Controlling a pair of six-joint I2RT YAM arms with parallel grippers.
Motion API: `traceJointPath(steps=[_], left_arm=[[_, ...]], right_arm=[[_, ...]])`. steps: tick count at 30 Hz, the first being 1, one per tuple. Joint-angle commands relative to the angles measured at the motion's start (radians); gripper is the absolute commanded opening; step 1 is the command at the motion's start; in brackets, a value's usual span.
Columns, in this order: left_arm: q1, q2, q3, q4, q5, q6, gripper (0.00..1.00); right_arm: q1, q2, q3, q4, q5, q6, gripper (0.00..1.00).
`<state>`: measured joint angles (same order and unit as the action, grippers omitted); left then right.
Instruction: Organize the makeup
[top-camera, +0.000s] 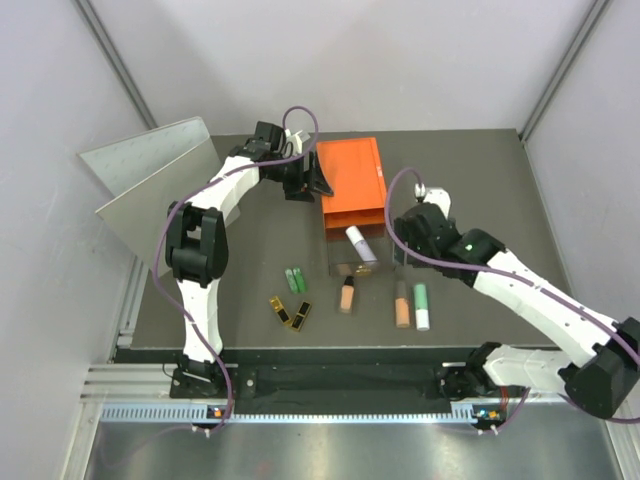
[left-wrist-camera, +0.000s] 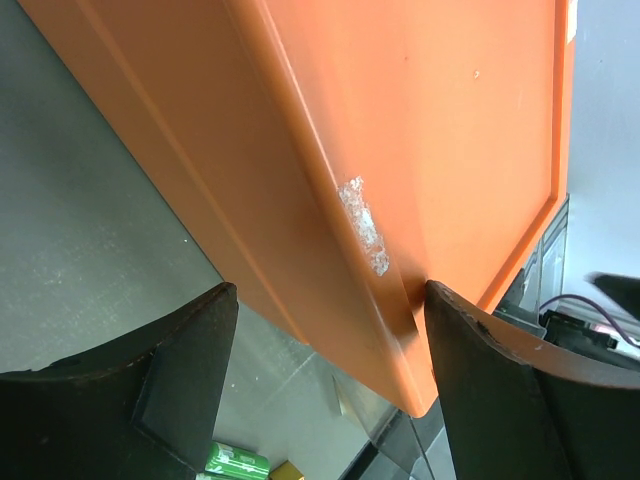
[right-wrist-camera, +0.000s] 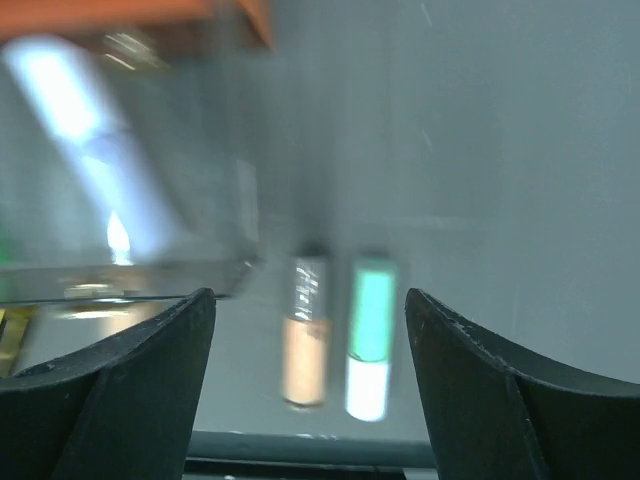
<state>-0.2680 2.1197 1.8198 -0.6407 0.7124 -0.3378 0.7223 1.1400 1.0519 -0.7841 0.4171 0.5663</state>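
Observation:
The makeup lies in front of the orange box: two green tubes, two black-gold cases, a peach bottle, an orange stick and a green-and-white stick. A white stick rests in the box's pulled-out clear drawer. My left gripper is open astride the box's near-left corner, its right finger against the edge. My right gripper hangs open and empty, with the orange stick and green-and-white stick below it, blurred.
A grey metal panel leans at the back left. Pale walls close in the dark table on three sides. A metal rail carrying both arm bases runs along the near edge.

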Motion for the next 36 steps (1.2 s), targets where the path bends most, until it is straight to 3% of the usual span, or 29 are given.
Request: traceJointPath(steps=[1,6,15,23,24,25,28,36], left_arm=[[0.009,0.059,-0.037,-0.114,-0.148,0.089,0.78],[0.009,0.048,-0.053,-0.116,-0.152,0.092,0.78],[0.009,0.043,-0.070,-0.117,-0.153,0.095,0.79],[0.009,0.046,-0.059,-0.123,-0.160,0.102,0.79],[0.009,0.048,-0.054,-0.126,-0.160,0.105,0.79],[0.009,0.048,-0.053,-0.126,-0.160,0.105,0.79],[0.009,0.051,-0.050,-0.131,-0.162,0.106,0.79],[0.009,0.051,-0.048,-0.131,-0.160,0.105,0.79]], right_arm=[[-0.062,-0.011,-0.134,-0.035,-0.032,0.122,0.74],[-0.113,-0.005,-0.259,0.034,-0.109,0.159,0.63],[-0.126,0.124,-0.351,0.144,-0.202,0.127,0.57],[-0.126,0.216,-0.362,0.177,-0.195,0.122,0.31],[-0.126,0.218,-0.363,0.178,-0.192,0.124,0.27],[-0.126,0.216,-0.365,0.181,-0.186,0.126,0.15],[-0.124,0.179,-0.363,0.174,-0.157,0.133,0.01],[-0.127,0.049,-0.250,0.086,-0.046,0.106,0.00]])
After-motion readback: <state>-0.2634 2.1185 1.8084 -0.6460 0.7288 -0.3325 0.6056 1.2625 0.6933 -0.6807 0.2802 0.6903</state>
